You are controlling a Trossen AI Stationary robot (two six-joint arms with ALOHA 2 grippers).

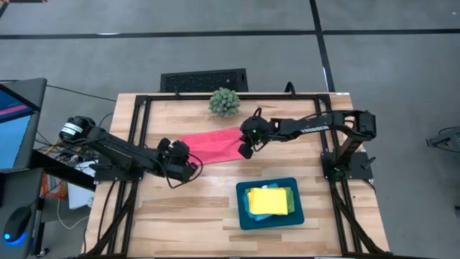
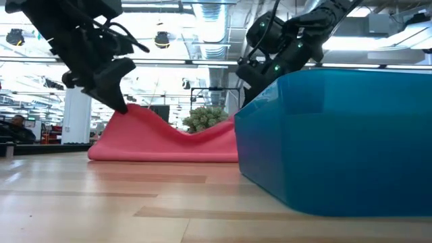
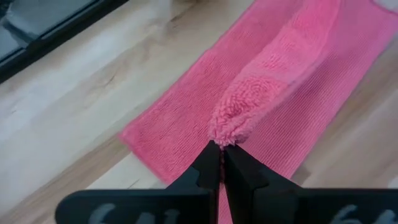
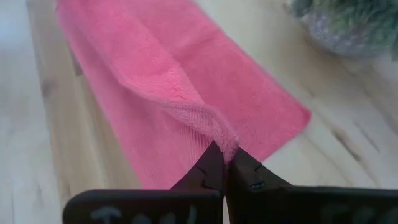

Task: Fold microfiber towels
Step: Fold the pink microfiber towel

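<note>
both my left gripper (image 3: 222, 163) and right gripper (image 4: 225, 163) pinch the pink towel (image 1: 212, 146) shut; thin corner holds could slip, spoiling the fold.

Pink towel (image 1: 212, 145) lifted both ends, sagging mid-table.

High: overhead, whole worktop (image 1: 180, 208). Low: worktop-level, facing room. Wrists: close, both sharing pink towel (image 3: 292, 93).

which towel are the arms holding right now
The pink towel, spread on the table with each end effector, left and right, shut on an edge. The yellow towel lies folded in the tray, untouched.
</note>
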